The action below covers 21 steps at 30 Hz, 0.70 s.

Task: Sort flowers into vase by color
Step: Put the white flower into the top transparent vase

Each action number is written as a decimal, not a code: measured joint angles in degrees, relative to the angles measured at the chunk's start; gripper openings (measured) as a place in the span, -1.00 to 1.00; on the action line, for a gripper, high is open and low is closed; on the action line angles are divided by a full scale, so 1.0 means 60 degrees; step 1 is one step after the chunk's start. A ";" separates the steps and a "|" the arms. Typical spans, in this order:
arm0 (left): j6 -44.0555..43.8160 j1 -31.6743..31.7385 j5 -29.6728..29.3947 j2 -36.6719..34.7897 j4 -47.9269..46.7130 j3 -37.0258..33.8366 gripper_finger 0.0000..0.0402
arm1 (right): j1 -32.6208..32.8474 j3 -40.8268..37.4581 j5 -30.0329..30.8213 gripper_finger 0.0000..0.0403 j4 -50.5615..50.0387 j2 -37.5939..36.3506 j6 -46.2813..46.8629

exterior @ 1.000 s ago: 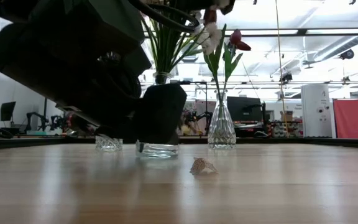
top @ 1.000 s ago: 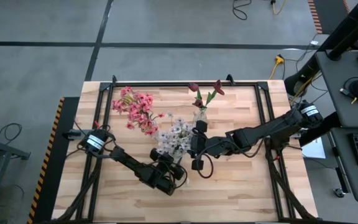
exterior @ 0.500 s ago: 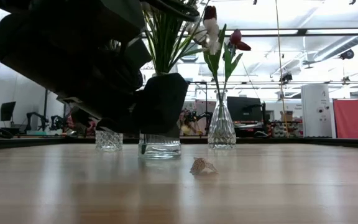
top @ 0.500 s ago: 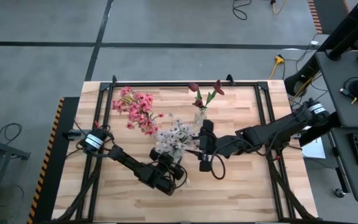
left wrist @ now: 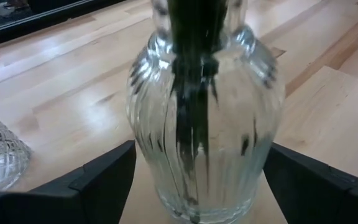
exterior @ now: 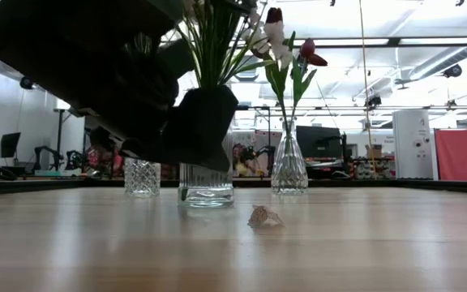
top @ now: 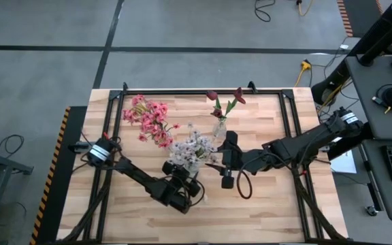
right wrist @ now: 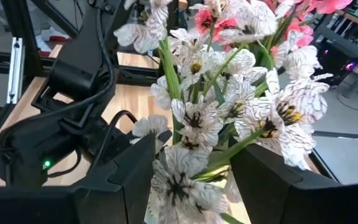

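Observation:
White-lilac flowers [top: 192,146] stand with their green stalks in a ribbed glass vase [left wrist: 204,124], whose base rests on the table [exterior: 207,195]. My left gripper [top: 182,178] is open at the vase's near side, one finger [left wrist: 104,180] on each side of its belly. My right gripper [top: 216,156] is open and level at the right of the white blossoms [right wrist: 229,93], which fill the view ahead of its fingers. Pink flowers [top: 148,119] stand in a cut-glass vase [exterior: 142,177]. Dark red blooms [top: 221,105] stand in a slim vase [exterior: 289,166]. My left gripper's fingers [left wrist: 316,186] come level from the table's near side and flank the widest part of the ribbed vase [left wrist: 269,124]. I cannot tell whether they touch the glass. The vase stands upright on the table.
A small pale fallen blossom [exterior: 264,216] lies on the table in front of the vases. A black frame [top: 182,92] runs along the table's edges. Bare wood lies at the near right [top: 264,211].
My right gripper has drawn back from the white flowers toward the table's right edge and risen a little. The white flowers stay in the ribbed vase.

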 joint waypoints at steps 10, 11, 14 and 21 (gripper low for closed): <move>0.0021 -0.0140 0.0000 -0.0124 -0.0039 0.0000 0.62 | 0.0049 0.0007 0.0050 -0.03 0.0003 -0.0303 -0.0044; 0.0047 -0.0164 0.0004 -0.0153 -0.0058 0.0000 0.62 | 0.0065 0.0007 0.0049 -0.03 -0.0004 -0.0343 -0.0046; 0.0314 -0.0264 0.0004 -0.0332 -0.0078 0.0000 0.62 | 0.0135 0.0007 0.0056 -0.03 -0.0015 -0.0501 -0.0045; 0.0831 -0.0629 0.0257 -0.0738 -0.0342 0.0000 0.62 | 0.0325 0.0011 0.0074 -0.03 -0.0029 -0.0894 -0.0049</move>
